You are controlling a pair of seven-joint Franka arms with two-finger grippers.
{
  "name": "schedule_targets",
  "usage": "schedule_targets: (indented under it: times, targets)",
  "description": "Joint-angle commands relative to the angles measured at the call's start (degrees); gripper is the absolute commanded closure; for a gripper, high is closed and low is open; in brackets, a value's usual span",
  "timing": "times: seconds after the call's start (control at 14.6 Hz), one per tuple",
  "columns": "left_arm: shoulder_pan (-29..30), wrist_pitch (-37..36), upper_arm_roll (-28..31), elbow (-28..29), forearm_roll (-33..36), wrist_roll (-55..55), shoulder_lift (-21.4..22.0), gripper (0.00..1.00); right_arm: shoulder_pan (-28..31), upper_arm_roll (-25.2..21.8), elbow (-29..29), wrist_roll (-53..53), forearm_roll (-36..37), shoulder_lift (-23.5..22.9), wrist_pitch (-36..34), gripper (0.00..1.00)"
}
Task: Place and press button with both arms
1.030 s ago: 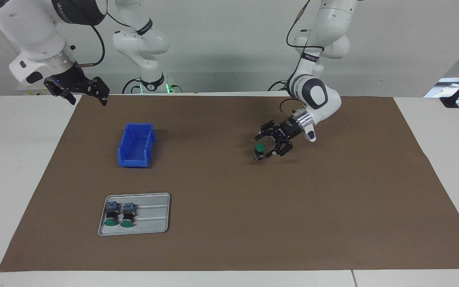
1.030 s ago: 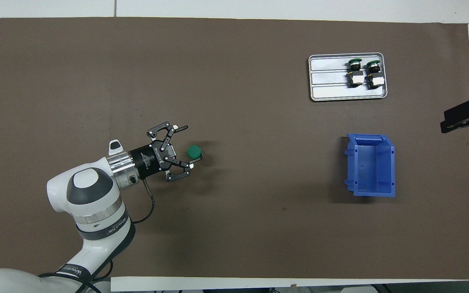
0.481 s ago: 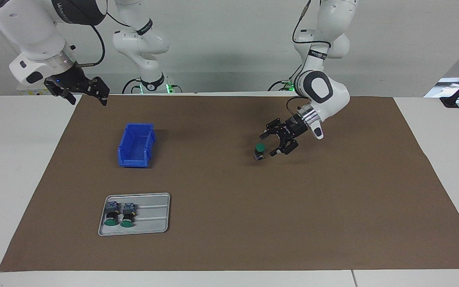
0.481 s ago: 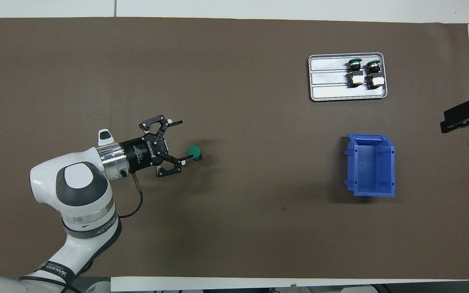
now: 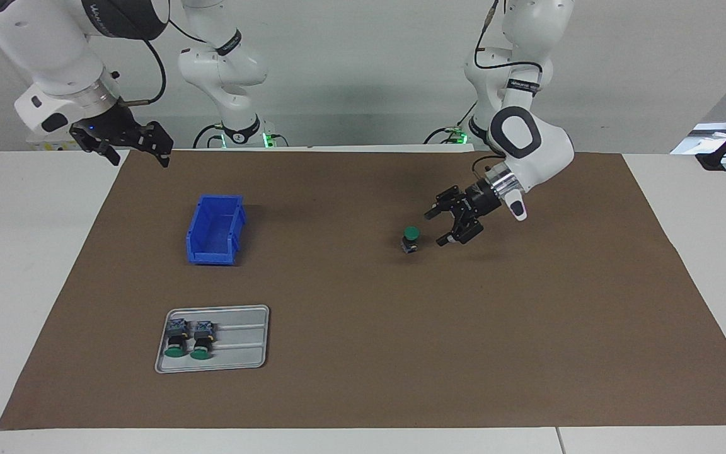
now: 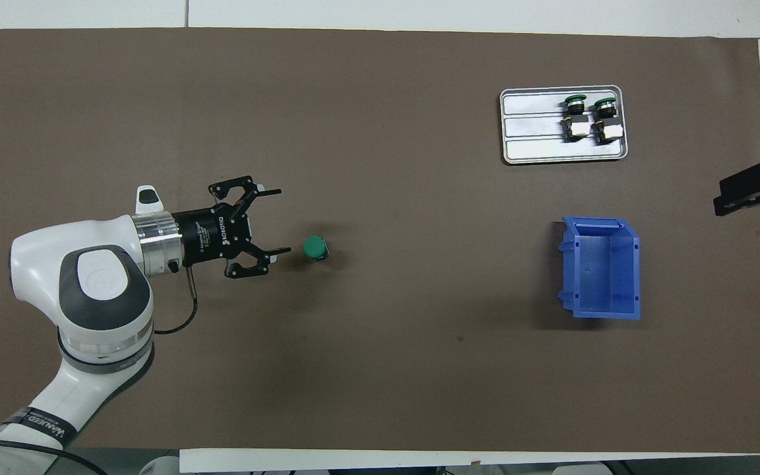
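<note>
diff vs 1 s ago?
The left end effector, open, backed away from the upright green-capped push-button toward the left arm's end of the table; the button stands free on the brown mat. Right end effector, blue plastic bin and metal tray unchanged.

- The left arm was glossy white, its rounded joint capped with a dark grey oval patch.
- A ribbed silver collar sat ahead of the left gripper — black, with linked fingers and white lettering.
- Thin black cables ran along both arms.
- The right gripper was black too.
</note>
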State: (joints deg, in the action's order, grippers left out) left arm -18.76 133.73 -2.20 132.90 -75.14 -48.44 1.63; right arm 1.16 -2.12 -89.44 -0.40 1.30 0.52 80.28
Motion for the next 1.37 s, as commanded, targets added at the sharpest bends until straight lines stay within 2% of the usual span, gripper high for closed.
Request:
schedule_targets:
  times: [0.0,0.27,0.48,0.76,1.1,1.3]
  targets:
    - [3.8,-6.3,-0.1,-3.7,8.8,-2.7,0.0,0.00,-0.1,-0.2,-1.7,0.6,-0.2,1.4,0.5,0.01]
    - [3.3,-7.8,-0.2,-8.7,26.6,-2.3,-0.8,0.00,-0.1,-0.2,-1.8,0.6,-0.2,1.4,0.5,0.01]
    - [2.9,-8.0,-0.4,-11.2,33.9,-1.9,-0.8,0.00,-0.1,-0.2,-1.7,0.6,-0.2,1.4,0.5,0.01]
    - [-1.5,-8.7,-0.5,-14.3,50.5,-0.2,-1.2,0.00,-0.1,-0.2,-1.7,0.6,-0.2,1.4,0.5,0.01]
    - [-3.6,-12.6,-0.7,-19.2,58.2,1.1,-2.9,0.02,-0.1,-0.2,-1.7,0.6,-0.2,1.4,0.5,0.01]
    - [-6.8,-19.5,-0.7,-26.4,64.2,1.4,-7.3,0.03,-0.1,-0.2,-1.7,0.6,-0.2,1.4,0.5,0.01]
